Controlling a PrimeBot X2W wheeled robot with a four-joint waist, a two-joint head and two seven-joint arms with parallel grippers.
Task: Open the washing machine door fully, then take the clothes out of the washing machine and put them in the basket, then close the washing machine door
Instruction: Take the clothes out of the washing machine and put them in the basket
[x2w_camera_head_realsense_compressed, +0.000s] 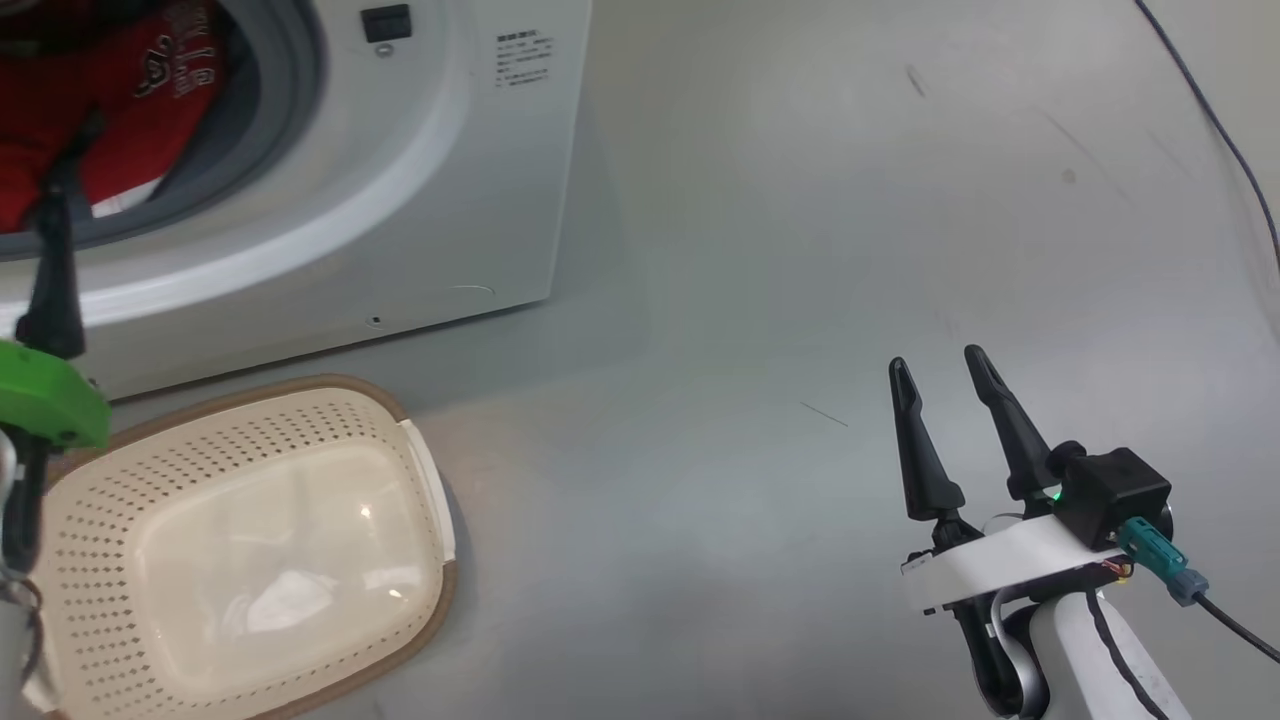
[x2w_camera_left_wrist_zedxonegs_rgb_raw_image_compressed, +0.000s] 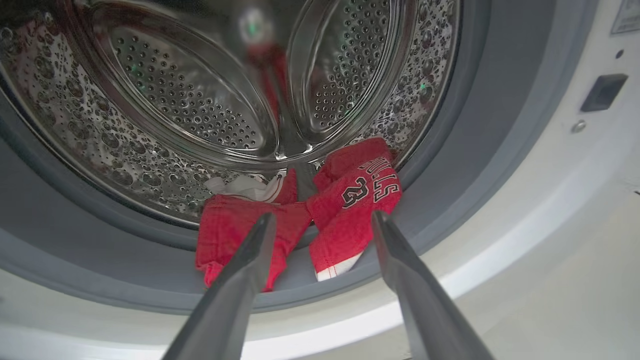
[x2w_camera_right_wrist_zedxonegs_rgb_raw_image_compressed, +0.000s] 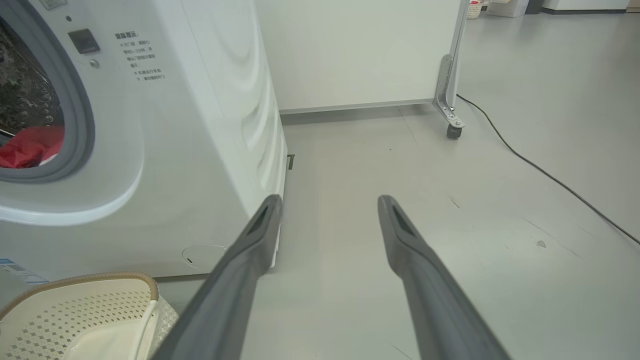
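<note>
left hand (x2w_camera_left_wrist_zedxonegs_rgb_raw_image_compressed: 322, 216), fingers apart, points into the washer (x2w_camera_left_wrist_zedxonegs_rgb_raw_image_compressed: 550, 175) at the clothes (x2w_camera_left_wrist_zedxonegs_rgb_raw_image_compressed: 350, 220), contact unclear; right hand (x2w_camera_head_realsense_compressed: 937, 362) hangs spread over floor (x2w_camera_head_realsense_compressed: 750, 300); basket (x2w_camera_head_realsense_compressed: 230, 440) partly cut off.

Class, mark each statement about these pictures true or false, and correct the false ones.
1. The clothes lie in the mouth of the washing machine. True.
2. The basket holds a red garment. False: nothing lies in it.
3. The left claw is shut on the clothes. False: it is open, aimed at them.
4. The right claw is open above the floor. True.
5. The basket stands right of the right claw. False: it stands to its left, before the washing machine.
</note>
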